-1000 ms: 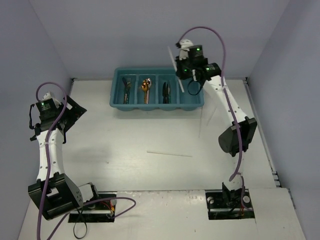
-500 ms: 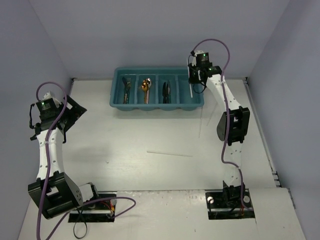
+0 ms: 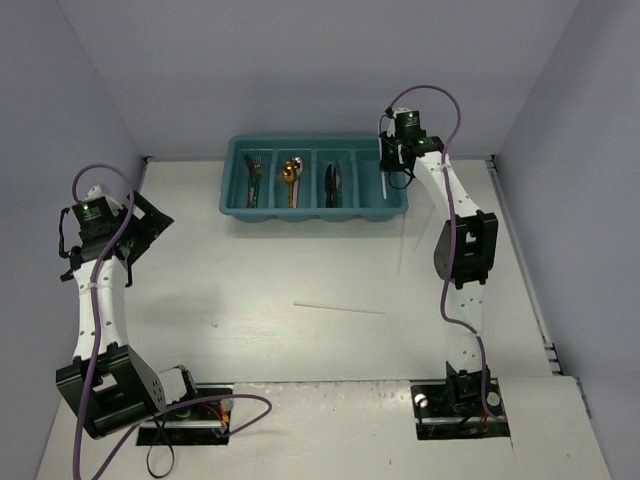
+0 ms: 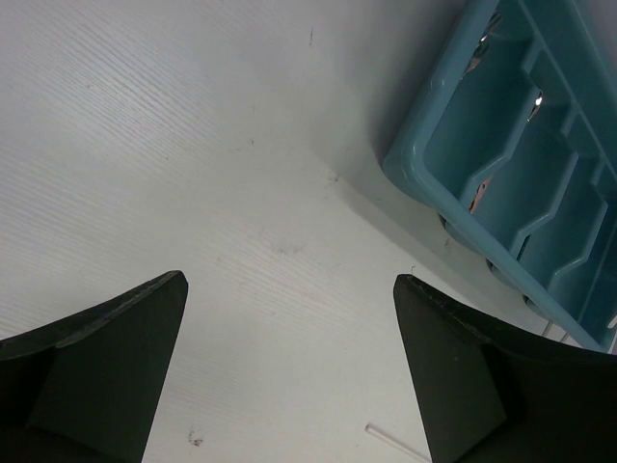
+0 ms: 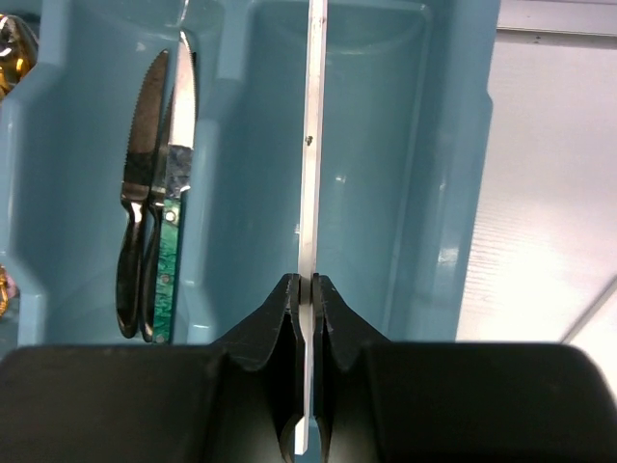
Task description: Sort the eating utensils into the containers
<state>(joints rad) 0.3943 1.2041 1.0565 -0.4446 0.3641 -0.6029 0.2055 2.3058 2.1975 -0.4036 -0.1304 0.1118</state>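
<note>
Over the last second I am watching the right arm point(image 3: 455, 215) lowering and shifting to the right over the tray. The pale stick point(image 5: 311, 145), which was tilting above the tray's far right corner, is now lining up lengthwise over the rightmost compartment point(image 5: 371, 183) of the teal tray point(image 3: 232, 195). The right jaws are pressing together on the stick's near end, pinching it. That compartment is looking empty, and the black knives point(image 5: 145, 193) are lying in the one beside it. I am judging the drop to be the next step. The left jaws are staying spread wide near the bench's left edge, holding nothing. A loose stick point(image 3: 340, 307) and another stick point(image 3: 403, 245) are lying on the bench point(image 3: 200, 300), so sorting is not finishing yet.
</note>
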